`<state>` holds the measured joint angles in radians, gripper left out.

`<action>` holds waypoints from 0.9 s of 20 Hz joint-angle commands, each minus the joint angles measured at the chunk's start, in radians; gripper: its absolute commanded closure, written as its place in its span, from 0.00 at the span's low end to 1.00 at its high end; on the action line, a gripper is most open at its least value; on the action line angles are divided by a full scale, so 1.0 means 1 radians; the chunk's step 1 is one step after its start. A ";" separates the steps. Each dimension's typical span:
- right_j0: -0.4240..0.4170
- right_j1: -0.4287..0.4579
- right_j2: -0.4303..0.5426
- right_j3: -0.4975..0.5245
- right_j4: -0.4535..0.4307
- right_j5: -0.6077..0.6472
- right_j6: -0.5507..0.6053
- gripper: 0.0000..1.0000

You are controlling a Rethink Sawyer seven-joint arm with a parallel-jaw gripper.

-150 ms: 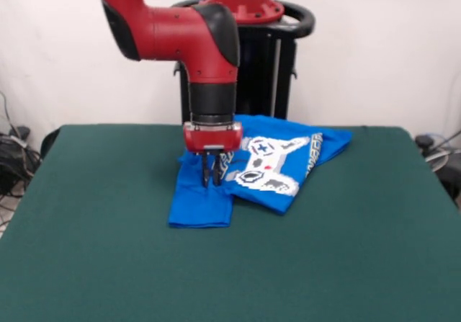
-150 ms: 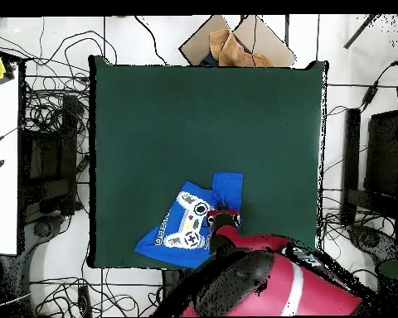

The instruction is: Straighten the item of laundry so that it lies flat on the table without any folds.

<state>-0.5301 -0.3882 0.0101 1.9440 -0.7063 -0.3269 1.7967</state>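
Green table (image 1: pixel 86 264); blue tee (image 1: pixel 202 210) on it

The T-shirt (image 1: pixel 209 207) (image 2: pixel 227 189) is bright blue. It has a white game controller picture made of little squares, with grey parts, blue marks and tiny red dots. The table (image 1: pixel 346 250) (image 2: pixel 194 116) is dark green. The arm (image 1: pixel 187 30) (image 2: pixel 277 290) is red and black. The gripper (image 1: pixel 211 178) is dark under a red band.

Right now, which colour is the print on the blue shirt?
White, with grey shading and small red details, on the shirt; the front view shows it best.
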 commanded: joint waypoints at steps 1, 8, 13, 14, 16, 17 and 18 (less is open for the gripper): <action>-0.098 0.052 0.148 -0.357 -0.028 0.285 -0.060 1.00; -0.140 0.020 0.212 -0.368 -0.085 0.380 -0.090 1.00; -0.042 -0.034 0.103 -0.371 -0.091 0.390 -0.036 1.00; -0.016 -0.046 0.072 -0.373 -0.092 0.391 -0.022 1.00; 0.027 -0.066 0.021 -0.379 -0.100 0.385 0.000 1.00; 0.041 -0.073 0.004 -0.382 -0.105 0.383 0.005 1.00; 0.046 -0.079 -0.004 -0.382 -0.108 0.384 0.006 1.00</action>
<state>-0.5301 -0.4541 0.0890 1.8474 -0.7855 -0.0316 1.7967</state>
